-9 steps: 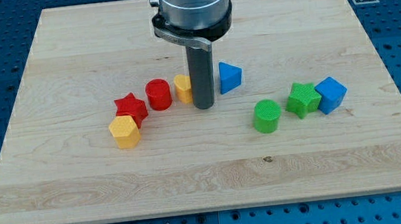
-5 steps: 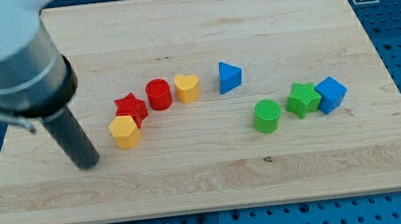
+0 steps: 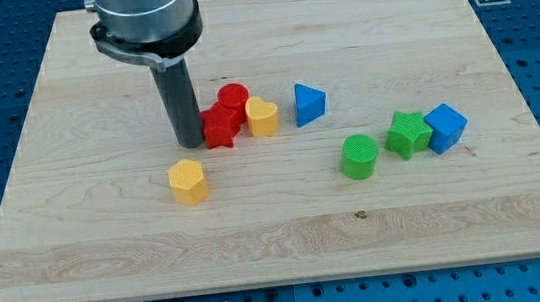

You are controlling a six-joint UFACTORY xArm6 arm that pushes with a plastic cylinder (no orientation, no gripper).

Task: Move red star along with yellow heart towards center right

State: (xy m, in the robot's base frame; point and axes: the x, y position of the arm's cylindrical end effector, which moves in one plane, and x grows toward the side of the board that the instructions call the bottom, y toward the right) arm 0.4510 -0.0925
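Note:
The red star (image 3: 221,128) lies left of the board's middle, with the yellow heart (image 3: 263,116) just to its right, touching or nearly so. A red cylinder (image 3: 233,99) sits behind them, against the star. My tip (image 3: 190,142) rests on the board at the star's left side, touching it. The dark rod rises from there to the grey arm at the view's top.
A yellow hexagonal block (image 3: 188,181) lies below my tip. A blue triangular block (image 3: 309,103) sits right of the heart. A green cylinder (image 3: 359,155), green star (image 3: 408,133) and blue cube (image 3: 445,126) cluster at the right.
My tip swung from the board's left to the red star's left side. The star, red cylinder and yellow heart shifted right; the yellow hexagon moved slightly right and down.

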